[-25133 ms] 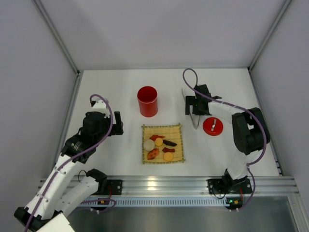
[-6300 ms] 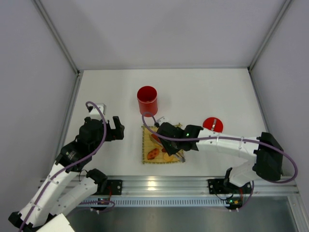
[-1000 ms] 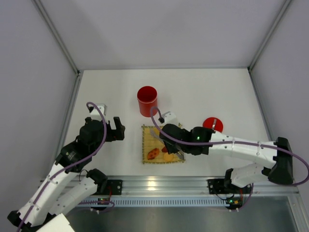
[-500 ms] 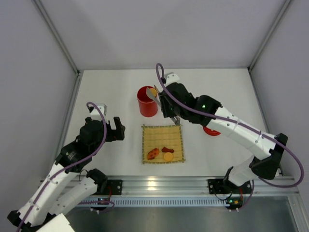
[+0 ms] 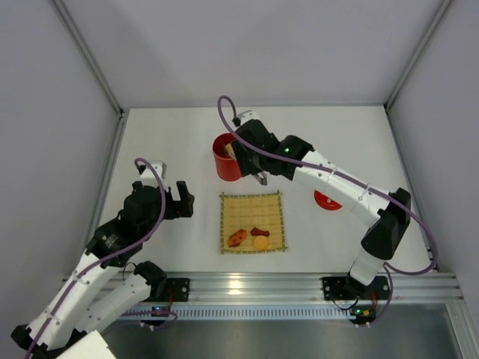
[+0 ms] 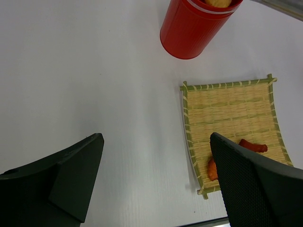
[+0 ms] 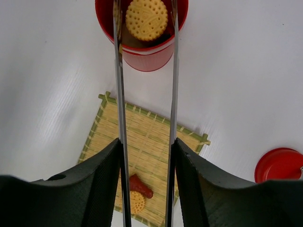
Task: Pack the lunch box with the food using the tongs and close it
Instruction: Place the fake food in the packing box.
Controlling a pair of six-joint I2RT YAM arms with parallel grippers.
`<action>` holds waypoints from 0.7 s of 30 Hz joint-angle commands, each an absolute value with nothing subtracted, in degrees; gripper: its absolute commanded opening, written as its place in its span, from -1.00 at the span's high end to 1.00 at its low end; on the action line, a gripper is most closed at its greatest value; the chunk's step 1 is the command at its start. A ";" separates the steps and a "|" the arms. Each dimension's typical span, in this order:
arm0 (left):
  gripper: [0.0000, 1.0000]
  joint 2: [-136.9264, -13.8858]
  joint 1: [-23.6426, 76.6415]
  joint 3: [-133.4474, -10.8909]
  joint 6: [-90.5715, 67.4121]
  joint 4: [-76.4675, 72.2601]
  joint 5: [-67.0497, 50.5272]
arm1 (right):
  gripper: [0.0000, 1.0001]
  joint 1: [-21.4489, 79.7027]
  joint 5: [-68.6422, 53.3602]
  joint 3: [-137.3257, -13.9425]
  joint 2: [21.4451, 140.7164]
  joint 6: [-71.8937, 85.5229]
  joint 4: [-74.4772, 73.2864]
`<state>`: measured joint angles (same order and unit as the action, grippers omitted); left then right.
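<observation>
White table (image 5: 337, 127); right fingers (image 7: 85, 189) grip tongs (image 7: 119, 94), seemingly over lunch box (image 7: 142, 59); left fingers (image 6: 61, 175) wide.

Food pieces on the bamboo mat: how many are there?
3, all toward the mat's near edge: an orange slice, a red strip and a yellow round. Nothing covers the mat.

Red lunch box (image 7: 143, 59); inside it, a yellow-orange round (image 7: 146, 19) with a dotted surface. Silver tongs (image 7: 173, 85). Straw-coloured slatted mat (image 7: 151, 132), its edging apparently green. Red lid (image 7: 279, 164).
</observation>
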<state>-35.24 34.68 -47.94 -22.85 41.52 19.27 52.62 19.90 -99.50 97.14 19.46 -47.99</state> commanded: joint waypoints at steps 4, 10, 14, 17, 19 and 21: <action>-0.98 -34.80 35.07 -47.55 -23.64 39.73 20.39 | -0.11 51.94 19.78 -102.39 96.33 18.11 -45.44; -0.98 -34.72 35.16 -47.55 -23.73 39.73 20.57 | -0.14 51.94 19.95 -104.06 95.54 18.10 -46.84; -0.98 -34.80 35.16 -47.55 -23.64 39.81 20.57 | -0.10 52.12 19.86 -101.97 90.46 19.16 -47.99; -0.98 -34.80 35.16 -47.55 -23.64 39.73 20.48 | -0.08 52.12 19.78 -97.13 84.58 19.34 -48.25; -0.98 -34.72 35.16 -47.55 -23.64 39.73 20.48 | -0.08 52.03 19.51 -93.62 81.31 19.60 -48.08; -0.98 -34.54 35.16 -47.64 -23.73 39.64 20.48 | -0.07 52.12 19.42 -87.12 76.13 20.56 -47.99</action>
